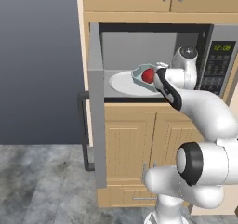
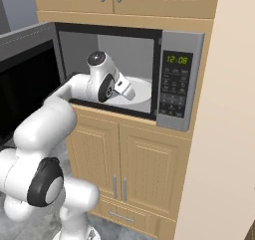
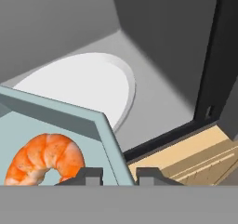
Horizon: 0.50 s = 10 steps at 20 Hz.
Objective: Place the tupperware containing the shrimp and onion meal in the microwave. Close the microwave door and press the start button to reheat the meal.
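At centre of the left base frame, the microwave [image 1: 153, 60] sits open in tan cabinets, keypad and green clock at right edge. The microwave door [image 1: 95, 107] is swung wide, edge-on, running down the left-centre of that frame. Inside, the white turntable plate [image 1: 122, 83] lies on the cavity floor. The arm reaches in from lower right — the tupperware [image 1: 141, 74] hangs above the plate's right part, carried at the cavity mouth, red onion [image 1: 148, 75] inside it. In the hand frame a shrimp [image 3: 45, 157] lies lower left in the tray. The tool [image 3: 119, 175] is clamped on the tupperware wall, one finger each side. Step in hand: placing the meal. Next looks like lower onto the plate, release, back out — then door and start button.
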Tool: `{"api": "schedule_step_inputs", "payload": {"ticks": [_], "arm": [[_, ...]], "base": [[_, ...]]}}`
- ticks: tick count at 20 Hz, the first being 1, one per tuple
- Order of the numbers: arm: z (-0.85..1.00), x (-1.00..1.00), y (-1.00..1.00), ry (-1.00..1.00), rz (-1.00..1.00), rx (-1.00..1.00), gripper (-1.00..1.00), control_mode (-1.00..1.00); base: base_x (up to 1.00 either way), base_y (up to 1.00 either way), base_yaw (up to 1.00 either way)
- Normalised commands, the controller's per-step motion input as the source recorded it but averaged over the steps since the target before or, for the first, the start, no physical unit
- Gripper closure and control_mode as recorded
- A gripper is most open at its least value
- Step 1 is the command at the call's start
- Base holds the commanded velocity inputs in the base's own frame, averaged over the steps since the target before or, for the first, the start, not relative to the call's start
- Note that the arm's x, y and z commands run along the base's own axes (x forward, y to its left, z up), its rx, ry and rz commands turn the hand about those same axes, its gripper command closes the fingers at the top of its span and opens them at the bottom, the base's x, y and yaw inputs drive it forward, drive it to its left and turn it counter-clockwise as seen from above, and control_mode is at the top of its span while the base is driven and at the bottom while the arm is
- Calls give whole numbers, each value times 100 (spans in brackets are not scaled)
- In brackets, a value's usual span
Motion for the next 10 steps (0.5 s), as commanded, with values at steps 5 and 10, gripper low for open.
{"api": "schedule_step_inputs", "payload": {"ticks": [5, 10], "arm": [[-36, 41, -1, 0, -6, 0, 100, -100], [-46, 43, -1, 0, -5, 0, 100, -100]], "base": [[0, 0, 0], [0, 0, 0]]}}
